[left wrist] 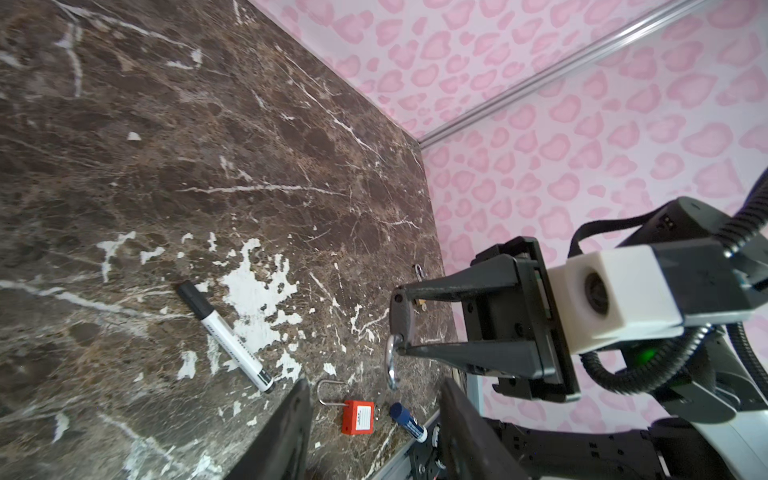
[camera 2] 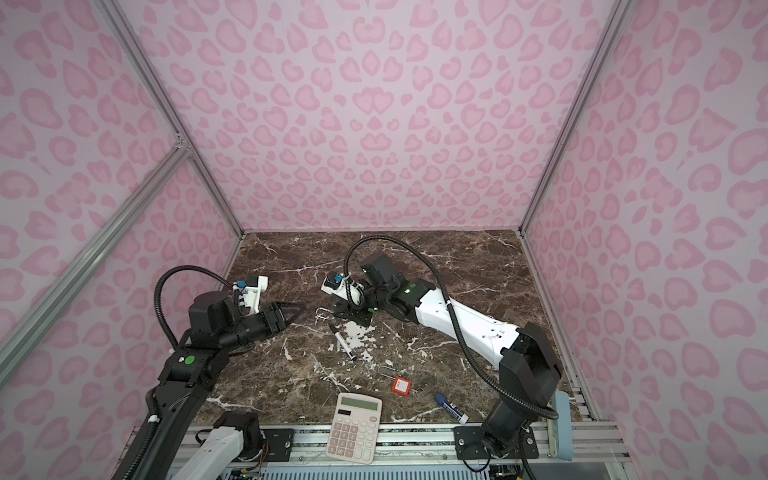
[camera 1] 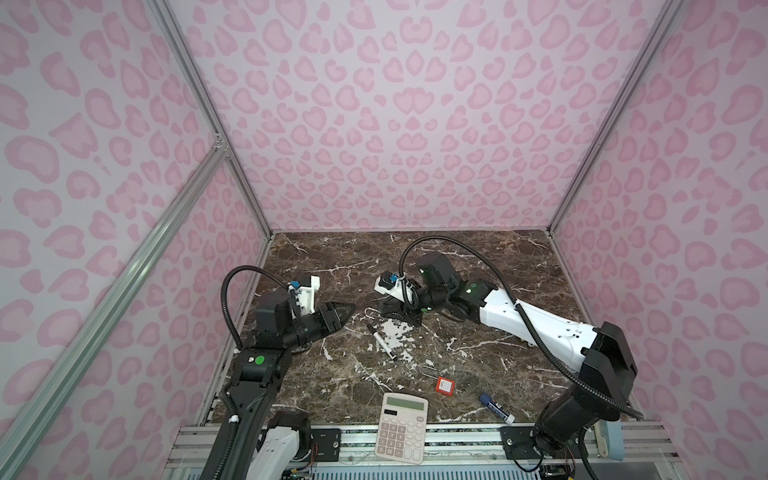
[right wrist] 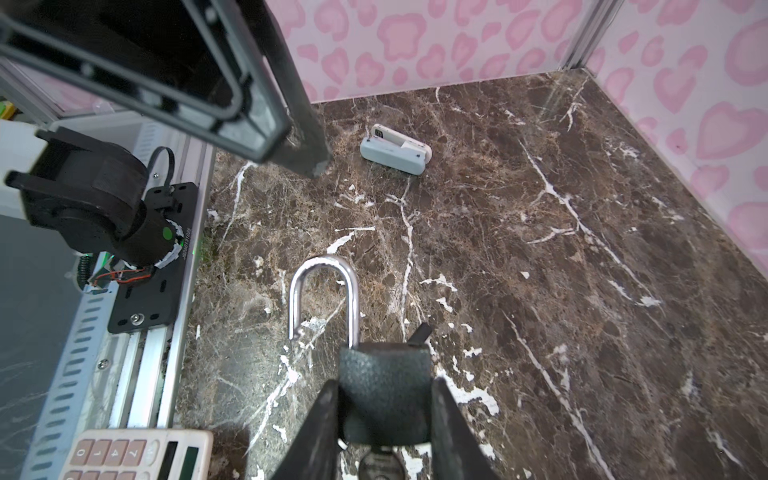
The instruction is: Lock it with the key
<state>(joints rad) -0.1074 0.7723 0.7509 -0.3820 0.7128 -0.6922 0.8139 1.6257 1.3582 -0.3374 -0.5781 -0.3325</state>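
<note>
My right gripper [right wrist: 384,384] is shut on the black body of a padlock [right wrist: 384,395], held high over the marble table. The padlock's silver shackle [right wrist: 324,299] stands sprung open on one side. The key [right wrist: 380,465] sticks out of the lock's underside, between my fingers. In both top views the shackle [camera 1: 372,313] [camera 2: 322,312] points left toward my left gripper [camera 1: 349,309] [camera 2: 300,309]. In the left wrist view the left gripper [left wrist: 374,399] has its jaws apart with nothing between them, a short way from the padlock [left wrist: 401,311].
On the marble table [camera 1: 478,257] lie a white marker [camera 1: 382,341], a red padlock [camera 1: 443,385], a blue-capped stick [camera 1: 496,409] and a calculator [camera 1: 402,428] over the front rail. A small white device [right wrist: 395,149] lies near the left wall. Pink walls close three sides.
</note>
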